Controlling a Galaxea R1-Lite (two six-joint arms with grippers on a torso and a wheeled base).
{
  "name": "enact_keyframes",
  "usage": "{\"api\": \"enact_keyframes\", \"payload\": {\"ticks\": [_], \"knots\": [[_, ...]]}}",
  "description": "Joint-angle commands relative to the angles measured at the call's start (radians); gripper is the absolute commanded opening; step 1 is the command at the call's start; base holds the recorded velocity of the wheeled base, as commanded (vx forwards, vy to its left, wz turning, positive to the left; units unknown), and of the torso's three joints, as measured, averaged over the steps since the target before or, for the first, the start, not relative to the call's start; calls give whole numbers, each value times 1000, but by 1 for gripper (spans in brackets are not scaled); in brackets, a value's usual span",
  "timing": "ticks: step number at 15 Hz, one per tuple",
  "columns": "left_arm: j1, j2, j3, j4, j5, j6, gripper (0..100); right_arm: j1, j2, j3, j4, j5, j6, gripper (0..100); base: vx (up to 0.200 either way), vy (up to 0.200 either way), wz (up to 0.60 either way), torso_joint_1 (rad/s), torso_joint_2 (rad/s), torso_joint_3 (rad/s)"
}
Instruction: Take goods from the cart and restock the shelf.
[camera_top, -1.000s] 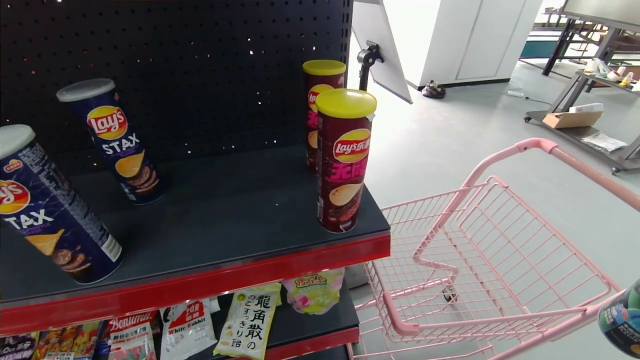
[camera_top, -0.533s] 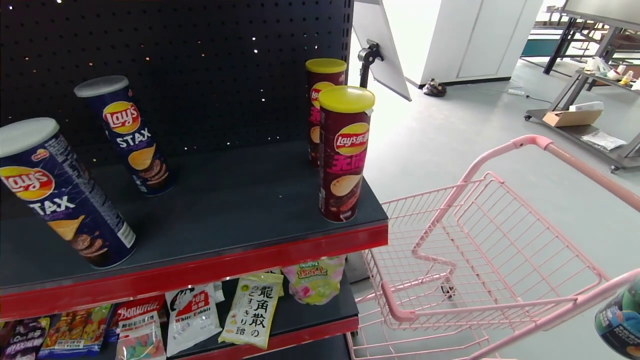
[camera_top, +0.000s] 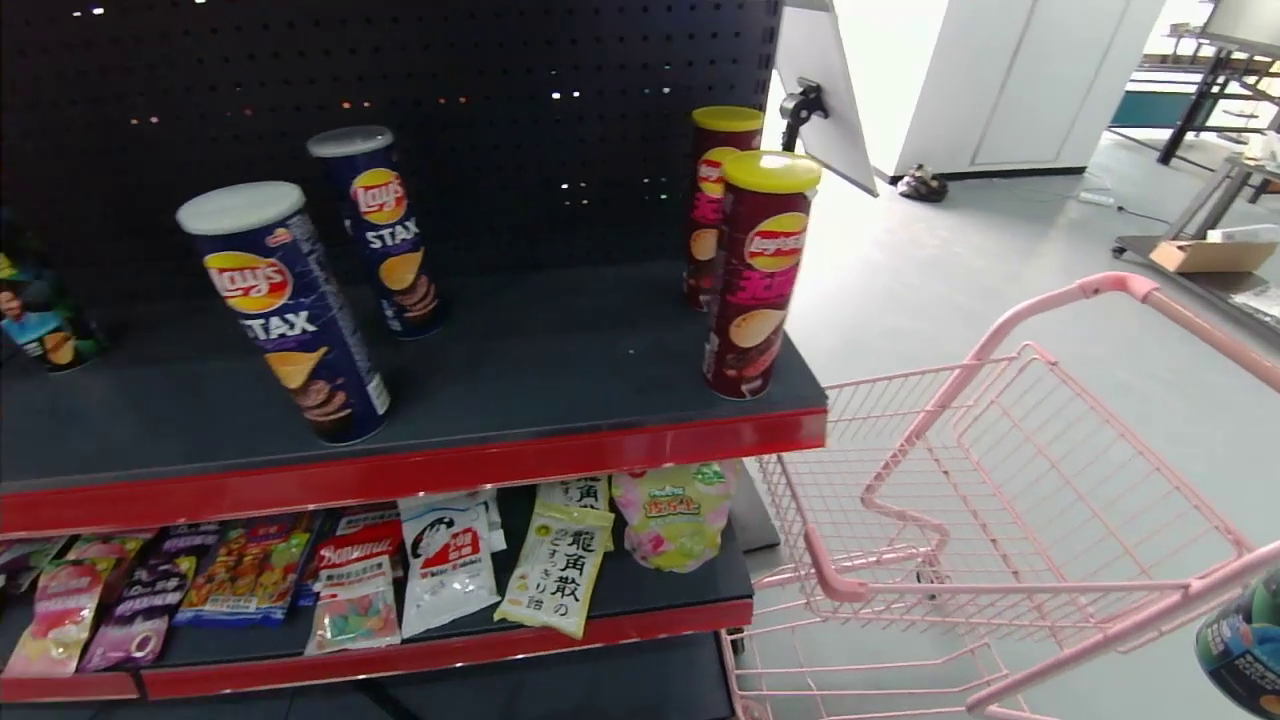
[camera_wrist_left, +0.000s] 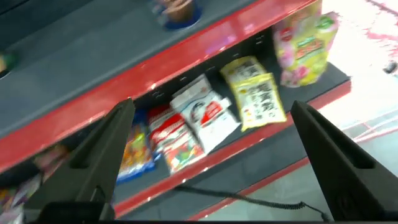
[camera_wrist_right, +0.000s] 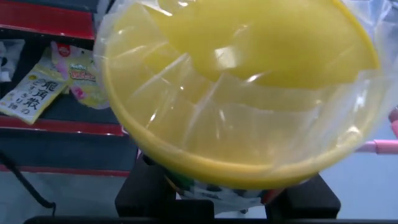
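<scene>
Left claw (camera_wrist_left: 211, 106), fingers apart, before the shelf (camera_wrist_left: 186, 57); right claw (camera_wrist_right: 224, 190) clamped on a yellow-lidded can (camera_wrist_right: 236, 93) near the cart (camera_top: 1090, 290).

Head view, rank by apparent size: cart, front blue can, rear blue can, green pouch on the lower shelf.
1. cart
2. front blue can, which stands nearer the camera, so its lead over the rear one is plain
3. rear blue can
4. green pouch

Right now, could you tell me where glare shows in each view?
Head view: light pinpricks through the pegboard holes; left wrist view: a shiny streak along the red shelf edge; right wrist view: white highlights on plastic film over the yellow lid.
</scene>
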Motion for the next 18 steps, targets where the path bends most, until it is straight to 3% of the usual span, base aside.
{"api": "enact_keyframes", "payload": {"ticks": [1,4,18], "knots": [[0,-1,-6,0,0,3,100,2,1,1,-1,1,0,0,0,0,600,2,7,-2],[0,-1,-6,0,0,3,100,2,-5,4,-2,4,2,0,0,0,0,0,0,0],[0,-8,-8,0,0,3,100,3,-79,31,-1,7,45,0,0,200,0,4,3,4]]}}
